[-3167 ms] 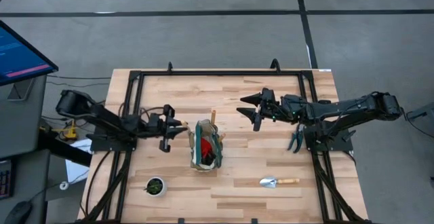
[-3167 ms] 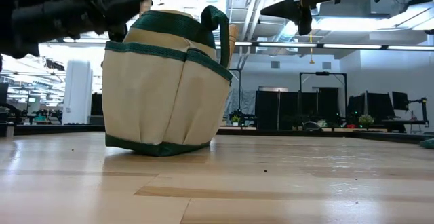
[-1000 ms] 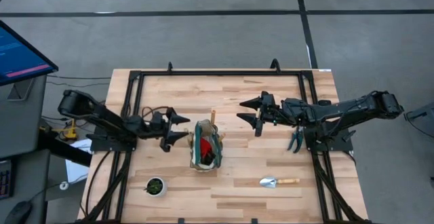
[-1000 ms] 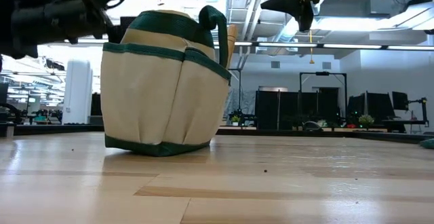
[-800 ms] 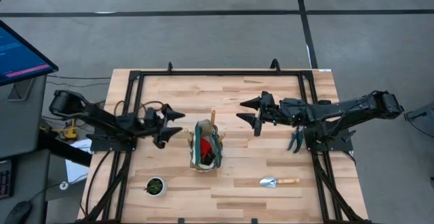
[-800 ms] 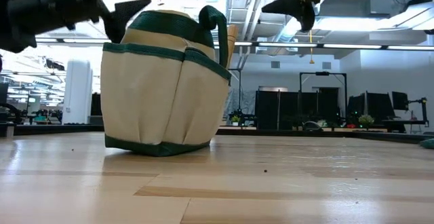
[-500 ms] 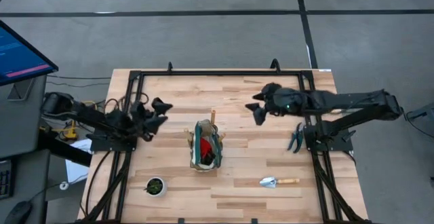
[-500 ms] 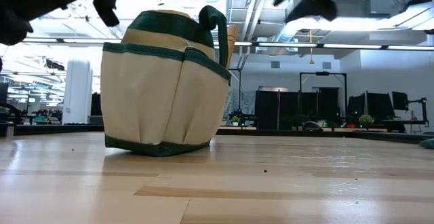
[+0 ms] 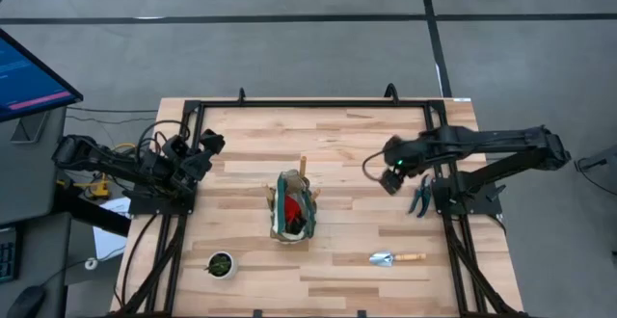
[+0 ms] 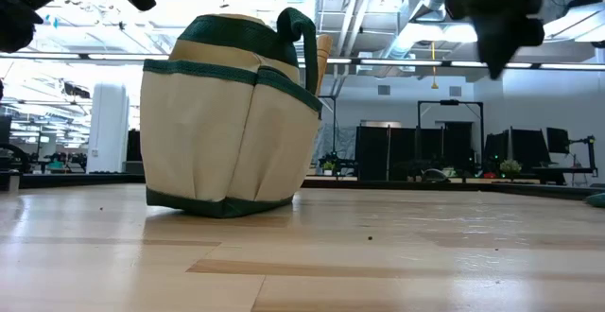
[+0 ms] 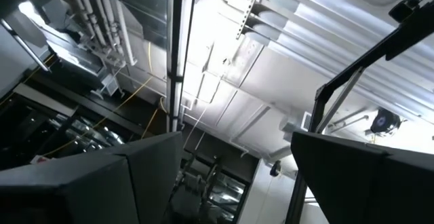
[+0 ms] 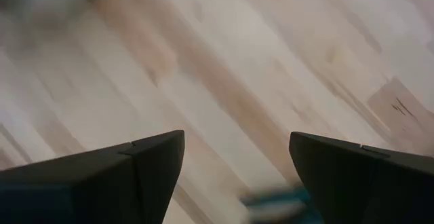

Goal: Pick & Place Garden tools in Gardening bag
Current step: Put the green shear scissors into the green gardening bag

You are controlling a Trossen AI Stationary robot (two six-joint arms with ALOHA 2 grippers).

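Observation:
The gardening bag (image 9: pixel 292 208), cream with green trim, stands upright mid-table; in the low view the bag (image 10: pixel 227 113) fills the left. A red-and-black item and a wooden handle (image 9: pixel 302 167) stick out of its top. One trowel (image 9: pixel 395 257) lies flat near the front right. A teal-handled tool (image 9: pixel 421 198) lies by the right frame. My left gripper (image 9: pixel 208 147) hangs open at the table's left edge, tipped up toward the ceiling (image 11: pixel 237 176). My right gripper (image 9: pixel 378 172) hangs open right of the bag, pointing down at bare wood (image 12: pixel 237 163).
A small round white pot (image 9: pixel 221 264) with green in it stands at the front left. A black metal frame (image 9: pixel 313 104) runs round the table's edges. Bare wood lies between the bag and the trowel. A monitor (image 9: pixel 29 72) stands off the table's left.
My left gripper has drawn back from beside the bag toward the table's left edge and tipped upward. My right gripper has pulled back toward the table's right edge and tipped from level to pointing down. The bag and tools have not moved.

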